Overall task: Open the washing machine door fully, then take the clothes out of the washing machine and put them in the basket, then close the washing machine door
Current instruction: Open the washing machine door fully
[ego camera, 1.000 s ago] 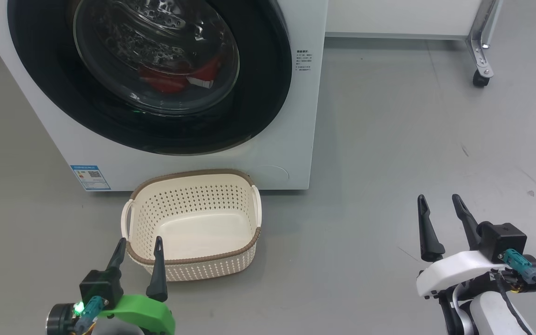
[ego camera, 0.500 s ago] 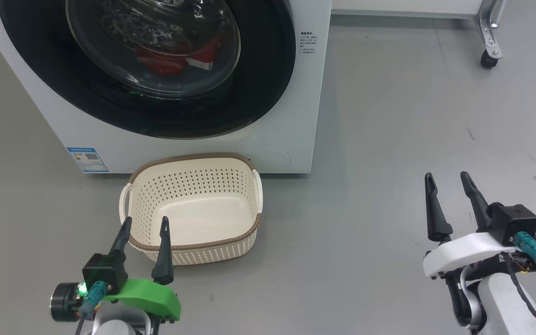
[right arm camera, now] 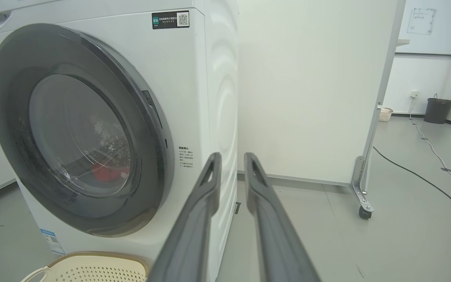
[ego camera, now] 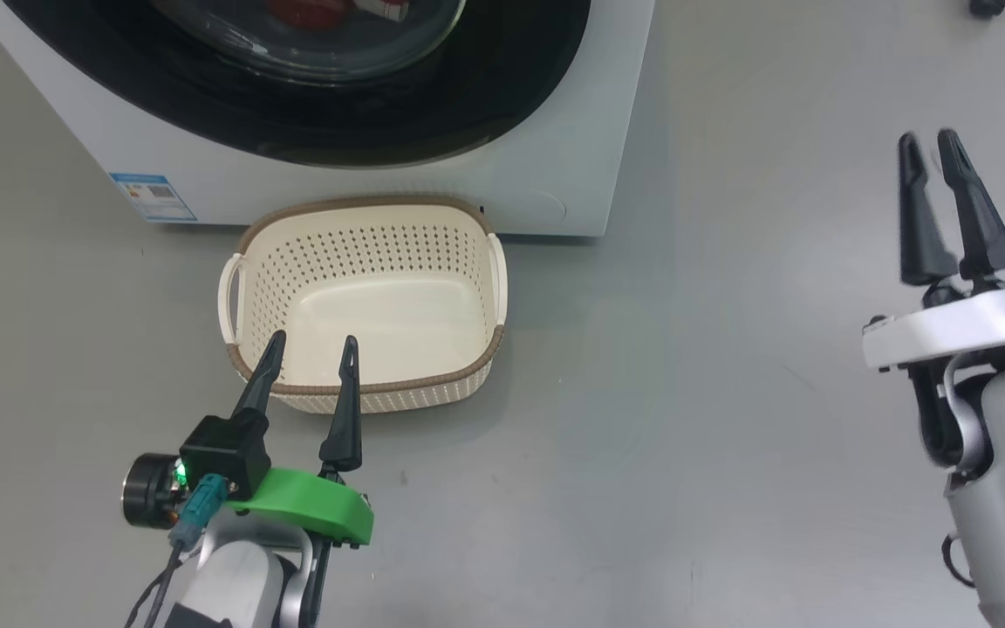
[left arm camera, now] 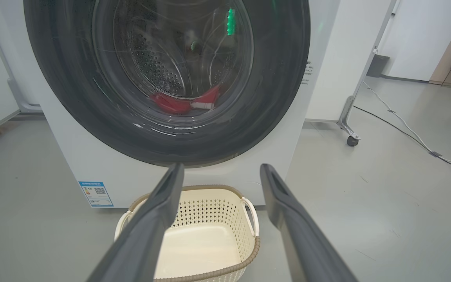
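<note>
- Your right gripper (ego camera: 927,139) hung in the air well to the right of the washing machine (ego camera: 572,131). Its two fingers stood close together with a slim gap between them and nothing in it.
- Your left gripper (ego camera: 312,340) stood spread wide and empty, its tips over the near rim of the basket (ego camera: 363,205).
- You had the washing machine door (right arm camera: 78,133) shut flat against the front, so I judged you were at the very first step, with the opening not yet begun.
- Your next move, as I read it, called for bringing the right gripper in to the door's right edge. A dark recess (right arm camera: 152,107) there looked like the place to hook and pull, and the door then needed swinging fully wide.
- You could see the clothes (left arm camera: 170,103) through the glass, red with a white band, lying low in the drum (left arm camera: 155,66).
- Your basket stood on the floor (ego camera: 686,392) just before the machine's lower front edge, though whether it touched you could not tell. Nothing lay in it.
</note>
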{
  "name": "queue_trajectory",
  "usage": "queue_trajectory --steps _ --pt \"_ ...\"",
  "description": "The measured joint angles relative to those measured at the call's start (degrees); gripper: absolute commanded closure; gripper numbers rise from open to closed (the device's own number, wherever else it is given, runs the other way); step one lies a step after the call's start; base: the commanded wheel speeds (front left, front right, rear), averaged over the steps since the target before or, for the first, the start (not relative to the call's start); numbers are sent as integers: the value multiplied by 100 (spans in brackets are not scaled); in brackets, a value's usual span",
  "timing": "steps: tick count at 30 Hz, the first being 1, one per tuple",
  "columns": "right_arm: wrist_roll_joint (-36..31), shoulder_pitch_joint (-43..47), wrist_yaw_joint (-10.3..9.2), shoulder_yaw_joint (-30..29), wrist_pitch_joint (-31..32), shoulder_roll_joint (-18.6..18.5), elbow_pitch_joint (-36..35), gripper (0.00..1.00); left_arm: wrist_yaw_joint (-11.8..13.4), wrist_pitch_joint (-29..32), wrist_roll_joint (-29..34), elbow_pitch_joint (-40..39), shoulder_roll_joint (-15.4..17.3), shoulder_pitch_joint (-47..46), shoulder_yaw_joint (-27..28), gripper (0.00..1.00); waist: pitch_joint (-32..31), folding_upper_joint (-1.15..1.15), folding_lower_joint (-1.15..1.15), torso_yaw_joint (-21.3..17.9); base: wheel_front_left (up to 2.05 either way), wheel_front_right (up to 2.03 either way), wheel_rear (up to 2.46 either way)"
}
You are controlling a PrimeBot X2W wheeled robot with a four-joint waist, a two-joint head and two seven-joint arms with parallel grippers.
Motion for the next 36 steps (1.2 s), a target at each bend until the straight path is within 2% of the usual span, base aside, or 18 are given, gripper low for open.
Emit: queue_trajectory --steps 9,13,16,26,32,36 --pt "163 -1195 250 -234 252 -434 -219 100 1 0 9 -167 -1 -483 -375 0 704 0 0 142 0 0 0" --pt "690 -1656 353 -326 539 -405 -211 100 1 0 0 -274 -1 -725 -466 0 1022 0 0 209 0 0 0" --pt "1256 -2002 401 -417 797 -253 -177 100 2 0 0 -300 -3 -877 -556 0 1251 0 0 264 0 0 0" --pt "3075 -3101 447 -733 1976 125 236 100 29 0 -204 -354 -8 -1223 -630 0 1874 0 0 520 0 0 0" --pt "3702 -3880 437 -1058 2528 85 456 100 29 0 -298 -352 -9 -1290 -661 0 2130 0 0 720 0 0 0" --pt "4201 -4326 242 -1096 3121 86 727 100 30 0 -353 -352 -11 -1384 -697 0 2305 0 1 875 0 0 0"
